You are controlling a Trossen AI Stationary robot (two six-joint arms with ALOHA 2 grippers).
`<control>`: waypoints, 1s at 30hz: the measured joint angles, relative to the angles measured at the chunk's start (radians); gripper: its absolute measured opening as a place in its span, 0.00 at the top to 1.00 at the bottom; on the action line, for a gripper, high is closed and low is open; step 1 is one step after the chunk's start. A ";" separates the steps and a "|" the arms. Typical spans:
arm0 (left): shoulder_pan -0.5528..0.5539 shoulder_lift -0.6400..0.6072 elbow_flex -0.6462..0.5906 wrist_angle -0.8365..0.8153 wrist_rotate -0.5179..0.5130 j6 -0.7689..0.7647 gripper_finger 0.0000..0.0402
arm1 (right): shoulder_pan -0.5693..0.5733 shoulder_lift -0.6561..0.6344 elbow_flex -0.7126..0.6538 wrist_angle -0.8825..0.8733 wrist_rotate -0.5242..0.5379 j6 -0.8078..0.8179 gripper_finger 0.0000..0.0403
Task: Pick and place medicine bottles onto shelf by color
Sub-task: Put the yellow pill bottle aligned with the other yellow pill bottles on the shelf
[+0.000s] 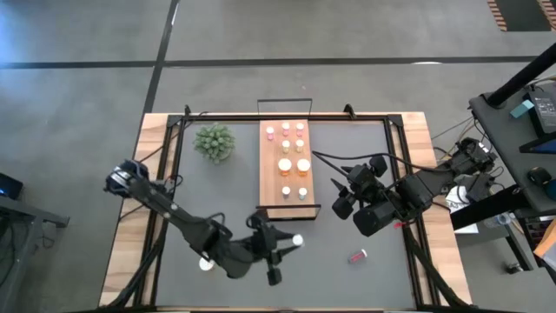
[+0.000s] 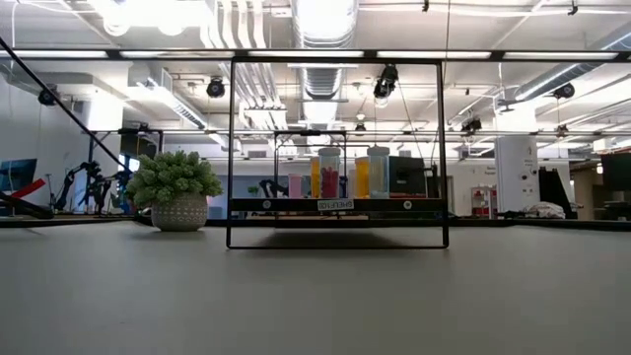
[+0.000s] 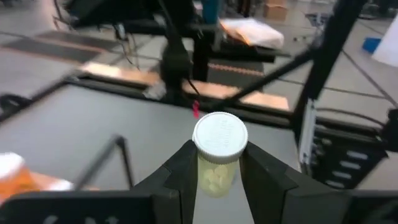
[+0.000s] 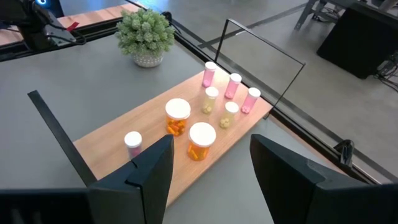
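- My left gripper [image 3: 217,171] clamps a whitish bottle [image 3: 217,152] between its fingers, at 6 o'clock from the shelf [image 1: 271,174].
- My right gripper [image 4: 208,165] hangs half open, empty, at 3 o'clock.

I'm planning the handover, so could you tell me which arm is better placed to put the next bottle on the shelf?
Probably the left: its hand already grips a pale bottle near the shelf. The right hand hovers open and empty beside the shelf.

Bright overhead lighting, ceiling glare, left wrist view blurred
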 joint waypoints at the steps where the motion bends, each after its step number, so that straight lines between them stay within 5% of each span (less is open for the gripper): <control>1: 0.008 -0.015 0.000 -0.005 -0.009 0.015 0.78 | 0.000 0.000 0.000 0.000 0.000 0.000 0.50; 8: 0.079 -0.106 -0.001 -0.186 -0.116 0.022 0.78 | 0.000 0.000 0.000 0.000 0.000 0.000 0.50; 17: 0.228 -0.198 -0.075 -0.350 -0.112 0.027 0.78 | 0.000 0.000 0.000 0.000 0.000 0.000 0.50; 30: 0.521 -0.465 -0.624 0.089 0.130 0.219 0.78 | 0.000 0.000 0.000 0.001 0.000 0.000 0.50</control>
